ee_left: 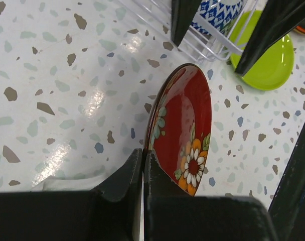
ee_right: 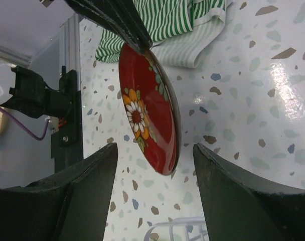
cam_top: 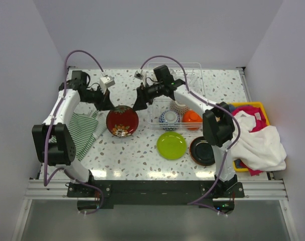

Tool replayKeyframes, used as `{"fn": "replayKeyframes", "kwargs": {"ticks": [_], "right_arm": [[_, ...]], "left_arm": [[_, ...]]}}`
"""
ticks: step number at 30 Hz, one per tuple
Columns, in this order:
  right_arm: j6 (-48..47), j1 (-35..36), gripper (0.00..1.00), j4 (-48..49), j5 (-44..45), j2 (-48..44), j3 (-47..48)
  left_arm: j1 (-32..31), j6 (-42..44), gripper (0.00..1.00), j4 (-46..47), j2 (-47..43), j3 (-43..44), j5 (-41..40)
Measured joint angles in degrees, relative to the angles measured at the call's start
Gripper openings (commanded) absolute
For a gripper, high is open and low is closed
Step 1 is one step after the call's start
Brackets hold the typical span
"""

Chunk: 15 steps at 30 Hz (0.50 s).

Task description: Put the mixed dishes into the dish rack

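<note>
Top view: dark red plate (cam_top: 122, 121), centre-left, just left of dish rack (cam_top: 192, 75).
Left wrist: left gripper (ee_left: 143, 161) fingers clamped on plate rim, lower centre.
Right wrist: right gripper (ee_right: 155, 150) fingers apart, flanking plate's free edge; likely best closing squarely there before left releases.

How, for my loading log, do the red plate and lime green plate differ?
The red plate is tilted up, rim pinched in the left pincer; the lime green plate lies flat, untouched. The red plate bears flowers; the lime green plate is plain. Both are round, outside the dish rack.
</note>
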Motion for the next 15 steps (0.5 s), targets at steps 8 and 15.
{"fn": "replayKeyframes", "kwargs": {"ticks": [8,15], "right_arm": [[1.2,1.5,0.5,2.4,-1.2,4.2,1.8],[4.5,1.7,0.0,5.1,-1.3,4.7,1.8]], "left_arm": [[0.0,0.0,0.0,-3.2,0.2,4.8,4.4],[0.3,-3.4,0.21,-1.2,1.5,7.1,5.6]]}}
